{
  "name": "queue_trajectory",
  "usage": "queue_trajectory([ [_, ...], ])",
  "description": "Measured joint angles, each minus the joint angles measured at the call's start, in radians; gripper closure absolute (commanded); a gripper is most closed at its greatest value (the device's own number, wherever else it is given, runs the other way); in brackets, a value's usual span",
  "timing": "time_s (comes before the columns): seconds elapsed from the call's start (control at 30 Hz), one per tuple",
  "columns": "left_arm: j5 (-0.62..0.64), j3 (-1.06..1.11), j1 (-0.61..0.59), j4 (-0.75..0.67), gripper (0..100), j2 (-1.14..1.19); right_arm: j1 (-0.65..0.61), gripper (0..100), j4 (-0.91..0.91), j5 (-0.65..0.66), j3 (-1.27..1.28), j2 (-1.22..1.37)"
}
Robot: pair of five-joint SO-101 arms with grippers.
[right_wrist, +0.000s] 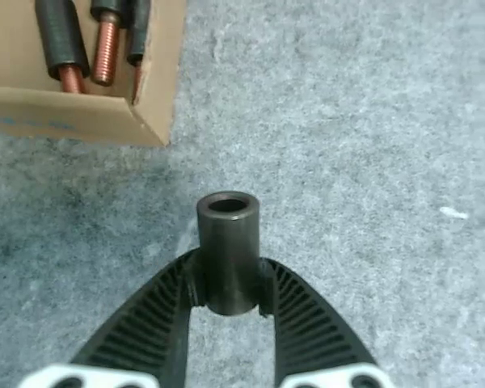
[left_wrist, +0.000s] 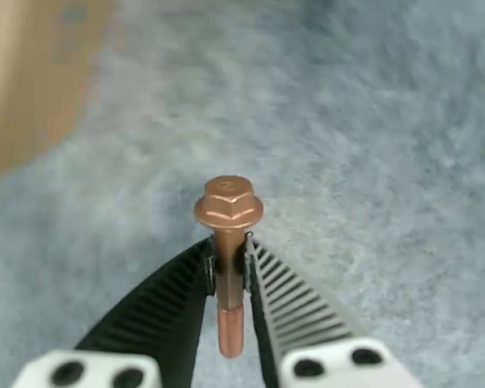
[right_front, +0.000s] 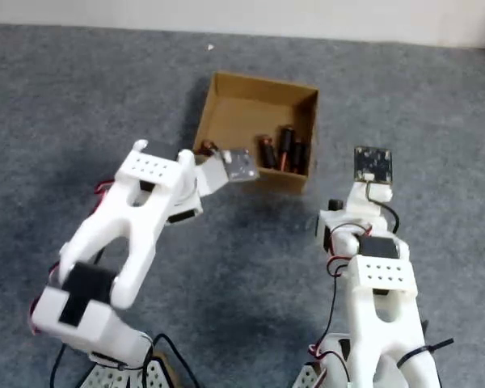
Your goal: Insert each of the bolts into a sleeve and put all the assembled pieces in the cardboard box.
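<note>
My left gripper is shut on a copper bolt, gripping its shank with the hex head sticking out past the fingertips. In the high view this bolt is held just off the front-left corner of the cardboard box. My right gripper is shut on a black sleeve, its open bore pointing away from the wrist. In the high view that sleeve is held to the right of the box's front corner. Several assembled pieces lie inside the box.
Grey carpet covers the table all round. The box's front wall is close ahead of the right gripper, with sleeved bolts visible inside. A blurred box side lies beyond the left gripper.
</note>
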Motion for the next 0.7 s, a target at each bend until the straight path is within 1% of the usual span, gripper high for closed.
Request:
queue_trajectory([
  [0.13,0.114,0.046,-0.002,0.002,100,-0.137,0.025,99.3,0.0,0.0,0.0,-0.041],
  [0.27,0.21,0.11,0.0,0.002,100,-0.296,0.037,99.3,0.037,0.0,0.006,-0.155],
  [0.33,0.282,0.127,0.0,0.002,100,-0.374,0.034,99.3,0.054,0.0,0.038,-0.218],
  [0.43,0.417,0.137,0.0,0.003,100,-0.479,0.017,99.3,0.055,0.0,0.083,-0.305],
  [0.6,0.692,0.137,0.0,0.003,100,-0.609,-0.034,99.3,0.055,0.0,0.149,-0.463],
  [0.7,0.821,0.143,0.0,0.003,100,-0.684,-0.081,99.3,0.055,0.0,0.193,-0.562],
])
